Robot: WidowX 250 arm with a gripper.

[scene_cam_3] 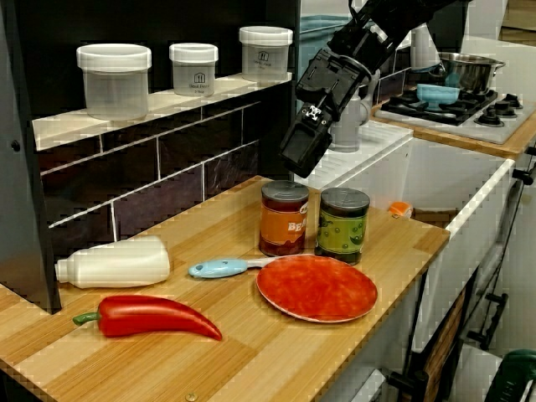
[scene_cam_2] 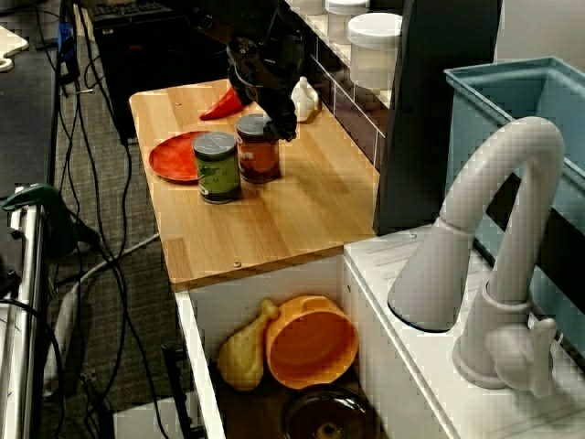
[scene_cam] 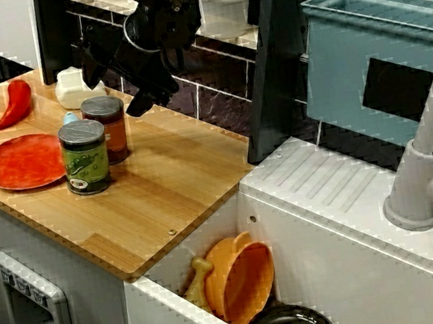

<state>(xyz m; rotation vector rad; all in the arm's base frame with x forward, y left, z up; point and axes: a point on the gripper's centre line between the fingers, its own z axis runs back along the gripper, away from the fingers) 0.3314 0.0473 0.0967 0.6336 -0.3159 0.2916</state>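
1. Nearest the lens in the view from above, at bottom centre, an orange plastic bowl (scene_cam: 241, 279) sits tilted in the white sink beside a yellow toy drumstick (scene_cam: 197, 281).
2. At the middle left of that view, a rust-brown tin can (scene_cam: 105, 127) stands upright on the pale wooden counter (scene_cam: 177, 177). A green tin can (scene_cam: 85, 156) stands just beside and in front of it, and a round red plate (scene_cam: 19, 161) lies to their left.
3. At the upper middle, the black gripper (scene_cam: 119, 85) hangs above and slightly behind the rust-brown tin can without touching it. Its 2 fingers are spread apart and grasp nothing. A white plastic bottle (scene_cam: 73, 88) shows to the left of them, and a red toy pepper (scene_cam: 15, 103) lies at the upper left.
4. In the view over the faucet, the white curved faucet (scene_cam_2: 494, 247) fills the lower right, closest to the lens. The orange plastic bowl (scene_cam_2: 311, 343) and the yellow toy drumstick (scene_cam_2: 242, 352) lie at bottom centre.
5. At the upper left of that view, the gripper (scene_cam_2: 270, 119) hovers close behind the top of the rust-brown tin can (scene_cam_2: 259, 148). The green tin can (scene_cam_2: 218, 166) is at its left, partly in front of the round red plate (scene_cam_2: 174, 157).
6. In the view from the counter's end, the red toy pepper (scene_cam_3: 151, 316) lies nearest, at the lower left. The white plastic bottle (scene_cam_3: 113, 261) lies on its side behind it. A pale blue utensil handle (scene_cam_3: 219, 268) points toward the round red plate (scene_cam_3: 316, 287).
7. At the centre, the rust-brown tin can (scene_cam_3: 284, 218) and the green tin can (scene_cam_3: 343, 224) stand side by side behind the plate. The gripper (scene_cam_3: 297, 155) hangs just behind the rust-brown one, with open air between them.
8. At the upper left, 3 white lidded jars (scene_cam_3: 113, 79) line a shelf.
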